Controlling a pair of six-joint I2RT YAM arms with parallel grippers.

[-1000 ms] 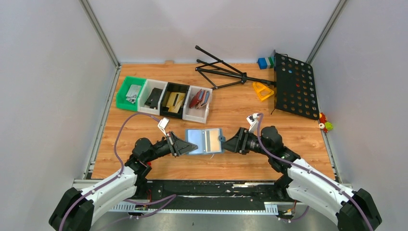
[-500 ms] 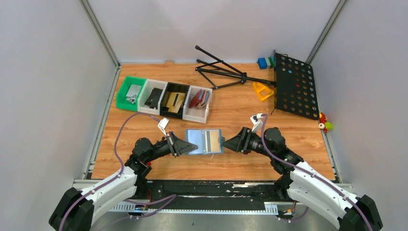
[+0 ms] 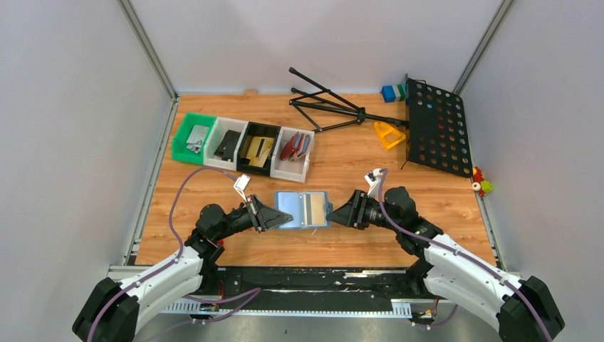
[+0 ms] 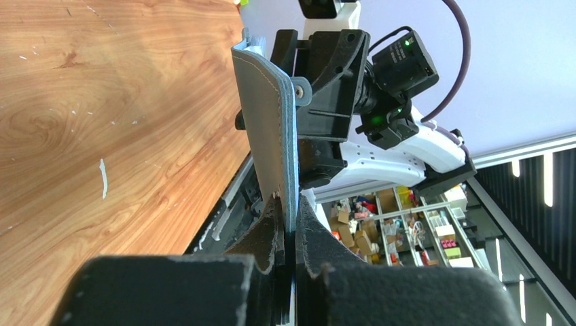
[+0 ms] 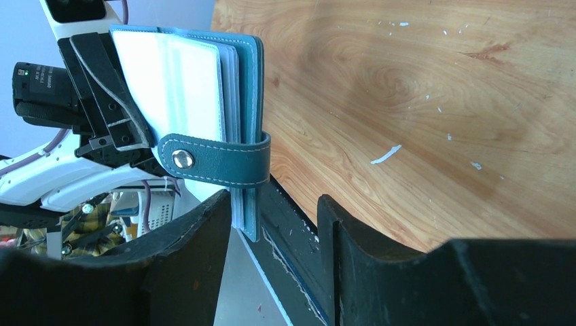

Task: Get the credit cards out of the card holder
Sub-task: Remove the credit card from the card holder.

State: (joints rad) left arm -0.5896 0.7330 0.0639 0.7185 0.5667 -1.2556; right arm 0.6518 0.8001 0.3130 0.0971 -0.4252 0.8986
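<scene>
The card holder (image 3: 302, 209) hangs open above the table between my two arms, its light blue inside facing up. A gold-tan credit card (image 3: 314, 207) shows in its right half. My left gripper (image 3: 283, 216) is shut on the holder's left edge; in the left wrist view the holder (image 4: 268, 136) stands edge-on with my left gripper (image 4: 291, 227) pinching it. My right gripper (image 3: 333, 212) is open at the holder's right edge. In the right wrist view the holder (image 5: 238, 75) and its snap strap (image 5: 217, 161) sit just ahead of my right gripper (image 5: 272, 217), a lower corner between the fingers, close to the left one.
Several small bins (image 3: 242, 147) with wallets and cards line the back left. A folded black tripod (image 3: 327, 107), a black perforated panel (image 3: 436, 127), a yellow piece (image 3: 389, 134) and a blue-green block (image 3: 392, 92) lie at the back right. Small toys (image 3: 481, 182) sit off the right edge.
My right gripper is still at the holder's right edge and its jaws have narrowed. The left gripper and the holder have stayed put.
</scene>
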